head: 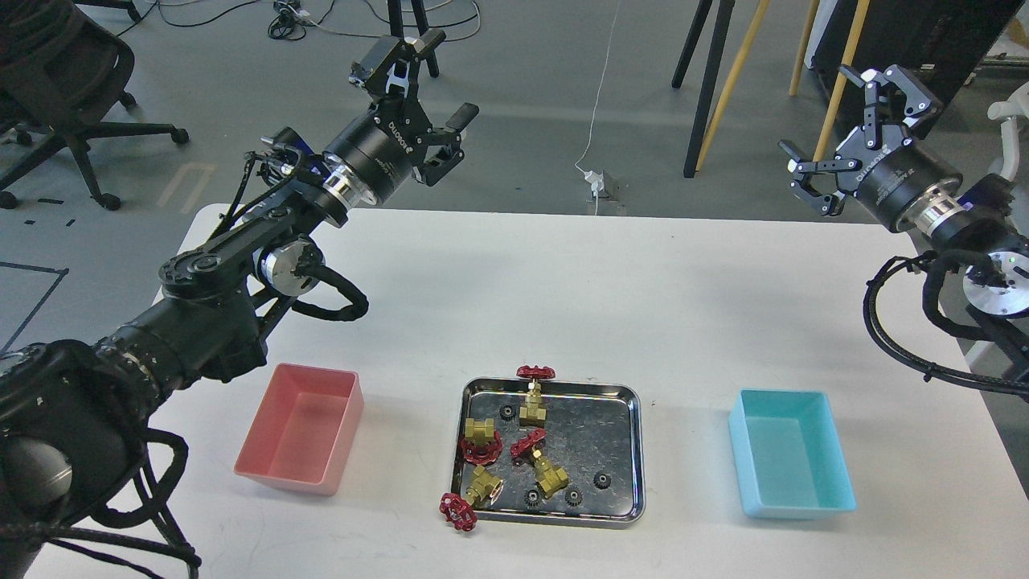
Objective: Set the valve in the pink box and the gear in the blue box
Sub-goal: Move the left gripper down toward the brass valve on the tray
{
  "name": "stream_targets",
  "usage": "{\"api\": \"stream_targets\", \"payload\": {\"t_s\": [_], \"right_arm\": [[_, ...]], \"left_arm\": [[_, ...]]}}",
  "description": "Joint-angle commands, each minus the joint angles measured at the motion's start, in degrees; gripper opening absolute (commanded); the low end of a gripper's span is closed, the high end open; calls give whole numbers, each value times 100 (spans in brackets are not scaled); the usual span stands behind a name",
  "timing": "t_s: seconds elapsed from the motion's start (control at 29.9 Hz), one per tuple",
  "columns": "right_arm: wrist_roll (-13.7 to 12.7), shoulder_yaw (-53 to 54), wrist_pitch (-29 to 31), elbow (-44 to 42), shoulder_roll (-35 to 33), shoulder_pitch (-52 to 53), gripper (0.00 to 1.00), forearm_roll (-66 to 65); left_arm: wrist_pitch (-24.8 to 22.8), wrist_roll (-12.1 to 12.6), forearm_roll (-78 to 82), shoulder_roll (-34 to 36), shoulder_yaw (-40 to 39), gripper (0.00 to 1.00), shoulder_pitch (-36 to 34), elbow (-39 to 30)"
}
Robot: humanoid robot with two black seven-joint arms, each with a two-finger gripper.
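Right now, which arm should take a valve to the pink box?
Left. The pink box sits on the left pincer side of the steel tray; that pincer is open and empty.

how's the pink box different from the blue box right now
Colour: the pink box is salmon pink, the blue box light turquoise.
Place: the pink box sits left of the steel tray, the blue box right of it.
Shared: both are open rectangular bins of about the same size, and both look empty.
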Motion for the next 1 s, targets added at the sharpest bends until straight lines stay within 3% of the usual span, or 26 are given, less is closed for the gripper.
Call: {"api": "stream_targets", "payload": {"t_s": [0.0,0.33,0.5,0.67,0.73,0.84,0.97], "right_arm": [[1,36,0,-36,-15,-6,99,-2],[1,562,0,-361,-58,195,99,103],[-34,599,0,-396,-67,389,99,94],[-201,572,0,-431,-67,539,99,86],[-298,572,0,-475,-59,548,99,94],[-307,581,0,-484,-59,530,99,94],[-307,590,0,-537,-85,469,99,94]], "left_arm": [[1,0,3,14,-6,100,-2,-3],[1,0,-384,550,-577,100,155,314],[1,0,-130,1339,-569,100,270,-923],[1,0,1870,2087,-455,100,52,-2066],[1,0,2444,2342,87,100,-255,-2305],[1,0,2893,2720,1755,100,-1133,-2551],[1,0,4016,2976,3927,100,-2346,-3367]]}}
